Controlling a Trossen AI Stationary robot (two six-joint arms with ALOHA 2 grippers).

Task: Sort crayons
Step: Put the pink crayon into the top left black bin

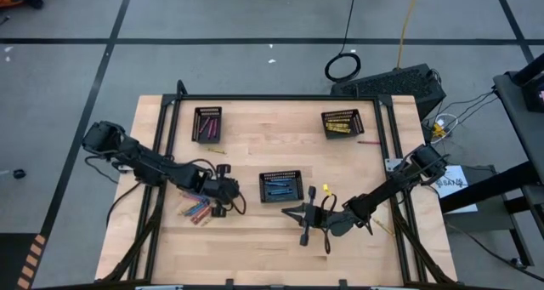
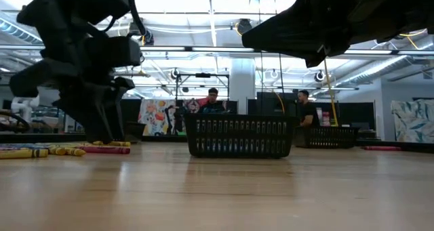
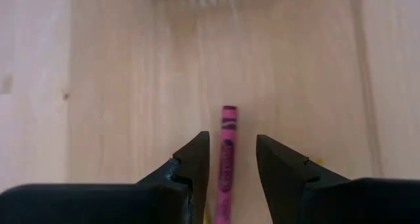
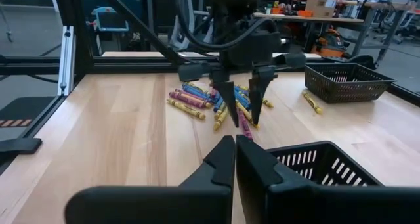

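My left gripper is down at the pile of crayons on the near left part of the table, its jaws partly open and straddling one pink crayon. In my left wrist view that crayon lies flat on the pale wood between my two dark fingers; I cannot tell whether either of them touches it. It is a short magenta stick with a blunt flat end pointing away from me and a paper wrapper printed with dark wavy bands near that end. From the right wrist view the same gripper points down at a slant over the heap, where blue, yellow and pink sticks lie criss-crossed and touching, with the pink one running out from under the fingertips towards the camera and a single yellow crayon lying apart beside a black mesh tray. In the low view a few yellow and red sticks rest flat at the foot of that arm. My right gripper hangs over the near middle of the table, just in front of the centre tray, with its jaws pressed together on nothing. Two more trays sit at the far side, the left tray showing pink sticks inside and the right tray showing yellow ones.
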